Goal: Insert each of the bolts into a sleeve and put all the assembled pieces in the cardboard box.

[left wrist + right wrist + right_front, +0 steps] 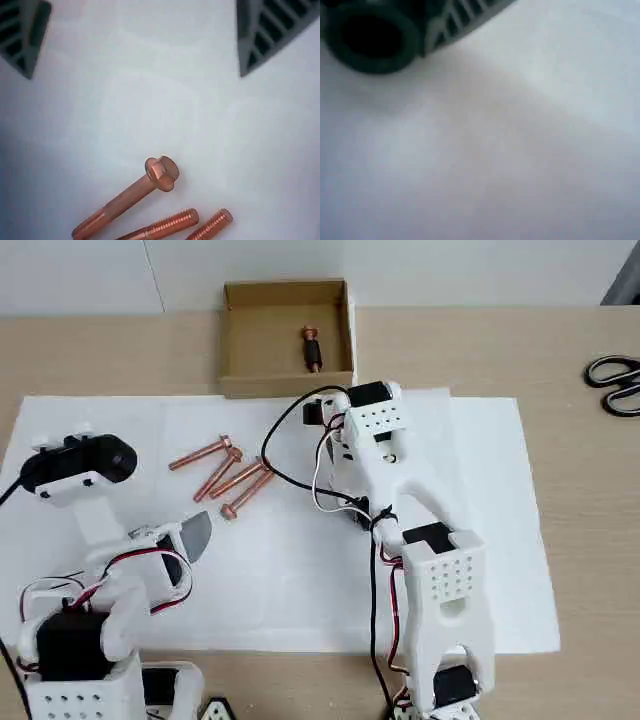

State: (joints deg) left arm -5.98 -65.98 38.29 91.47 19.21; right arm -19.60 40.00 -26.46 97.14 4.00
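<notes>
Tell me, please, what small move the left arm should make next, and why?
Probably lower the left gripper onto the nearest bolt and close: its jaws stand open above the white paper, and that bolt lies loose there, not yet grasped.

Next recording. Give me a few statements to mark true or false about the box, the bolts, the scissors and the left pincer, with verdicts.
1. The cardboard box holds one assembled piece. True.
2. Four loose bolts lie on the white paper. True.
3. The scissors lie inside the box. False: they lie on the bare table, at its right edge, off the paper.
4. The left pincer is shut on a bolt. False: it is open over the paper, and no bolt is between its fingers.
</notes>
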